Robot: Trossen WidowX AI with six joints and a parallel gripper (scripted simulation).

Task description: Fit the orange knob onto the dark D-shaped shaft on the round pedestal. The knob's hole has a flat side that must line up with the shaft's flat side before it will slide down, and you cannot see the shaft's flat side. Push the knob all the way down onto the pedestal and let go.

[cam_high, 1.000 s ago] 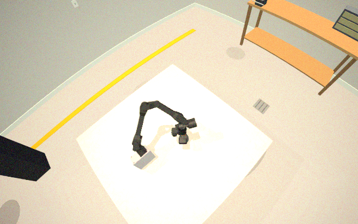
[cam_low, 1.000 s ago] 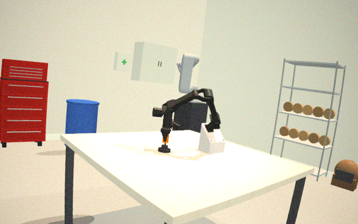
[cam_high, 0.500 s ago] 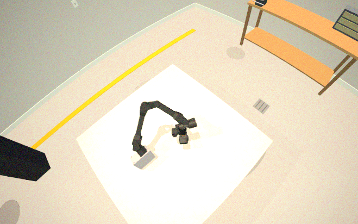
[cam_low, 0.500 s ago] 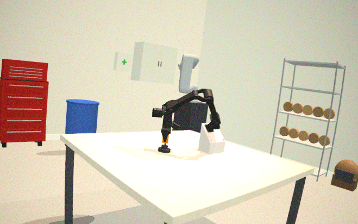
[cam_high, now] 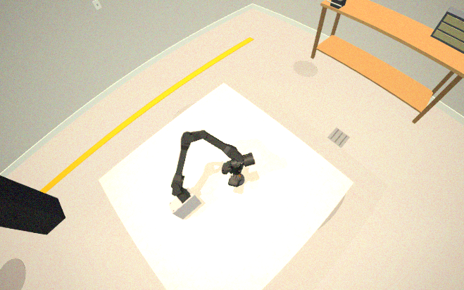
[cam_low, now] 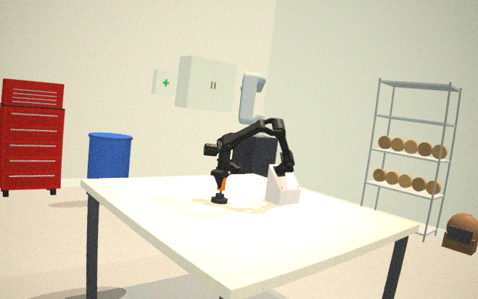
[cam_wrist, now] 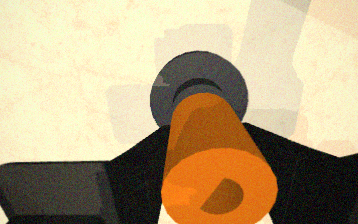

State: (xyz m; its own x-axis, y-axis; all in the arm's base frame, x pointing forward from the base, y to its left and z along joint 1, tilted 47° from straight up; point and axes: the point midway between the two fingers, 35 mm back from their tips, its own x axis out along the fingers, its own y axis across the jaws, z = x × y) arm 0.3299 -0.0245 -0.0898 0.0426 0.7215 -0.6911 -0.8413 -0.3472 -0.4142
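My gripper (cam_low: 220, 185) (cam_wrist: 204, 131) is shut on the orange knob (cam_high: 239, 176) (cam_low: 223, 183) (cam_wrist: 220, 167), pointing down. The knob is upright over the round dark pedestal (cam_low: 219, 199) (cam_wrist: 200, 64). In the exterior view a short length of the dark shaft (cam_low: 220, 192) shows between the knob's lower end and the pedestal, so the knob is not down on it. Whether the shaft's tip is inside the knob is hidden. The wrist view shows a D-shaped hole in the knob's top face, its flat side toward the upper left. The shaft's flat side is hidden.
The arm's white base block (cam_high: 187, 207) (cam_low: 283, 189) stands on the white table (cam_high: 280, 201) (cam_low: 270, 237), to the right of the pedestal in the exterior view. The arm arches from it to the pedestal. A workbench, shelf rack, red cabinet and blue barrel stand off the table.
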